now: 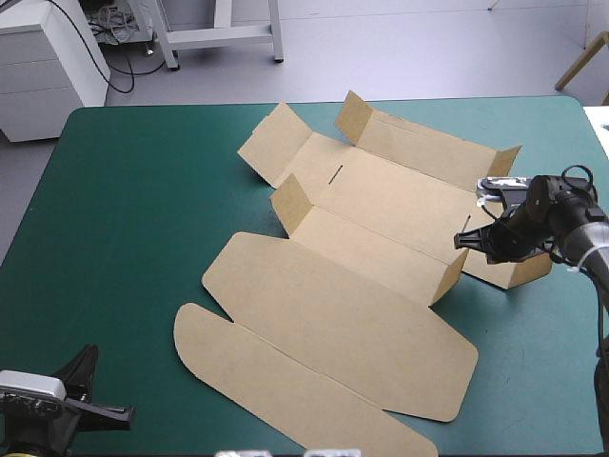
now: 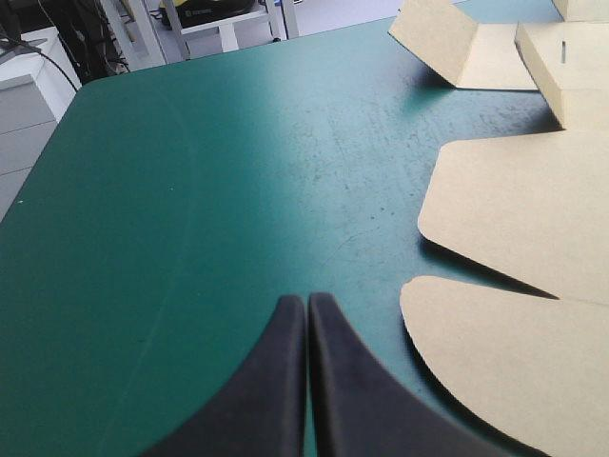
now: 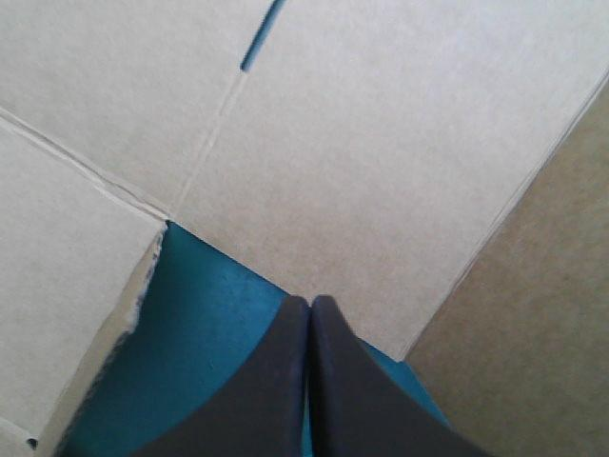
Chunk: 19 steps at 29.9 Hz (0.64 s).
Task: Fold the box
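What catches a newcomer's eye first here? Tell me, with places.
The brown box lies spread across the middle of the table, some far flaps raised. The right gripper, shut, points at the box's right end; the left gripper, shut, sits at the near left corner.

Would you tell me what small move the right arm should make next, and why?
Probably ease the right claw forward against the right end of the box, to tip that end board up. The claw is shut, its tip at the board's edge near a slot; the long walls still lie folded out, and the left claw sits shut, clear of the box.
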Tool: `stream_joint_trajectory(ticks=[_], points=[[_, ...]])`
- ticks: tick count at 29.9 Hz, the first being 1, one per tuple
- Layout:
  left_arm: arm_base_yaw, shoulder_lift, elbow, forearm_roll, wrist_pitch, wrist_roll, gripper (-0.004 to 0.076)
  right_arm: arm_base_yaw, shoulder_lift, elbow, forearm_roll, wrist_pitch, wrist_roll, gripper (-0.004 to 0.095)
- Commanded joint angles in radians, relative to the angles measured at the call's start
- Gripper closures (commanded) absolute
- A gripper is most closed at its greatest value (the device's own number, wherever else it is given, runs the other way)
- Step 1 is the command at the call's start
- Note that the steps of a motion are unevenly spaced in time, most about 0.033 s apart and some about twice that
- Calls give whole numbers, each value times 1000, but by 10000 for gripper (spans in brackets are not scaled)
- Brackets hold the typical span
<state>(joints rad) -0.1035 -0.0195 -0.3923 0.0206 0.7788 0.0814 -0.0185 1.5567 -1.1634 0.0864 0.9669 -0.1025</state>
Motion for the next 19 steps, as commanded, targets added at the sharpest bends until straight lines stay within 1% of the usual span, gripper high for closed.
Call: stream_joint_trajectory(ticks=[1,9,15,19], points=[[-5,-12,-22,-6,-77,-1,734,-8,-84,-99,6,31,-12,927],[-5,-12,-22,-6,-77,-1,734,-8,-278,-271,8,133,-12,927],[-5,-12,-22,-6,-77,-1,734,-8,-445,-326,8,136,-12,927],[-5,-12,-22,-6,-77,-1,734,-8,-502,-326,8,158,0,927]])
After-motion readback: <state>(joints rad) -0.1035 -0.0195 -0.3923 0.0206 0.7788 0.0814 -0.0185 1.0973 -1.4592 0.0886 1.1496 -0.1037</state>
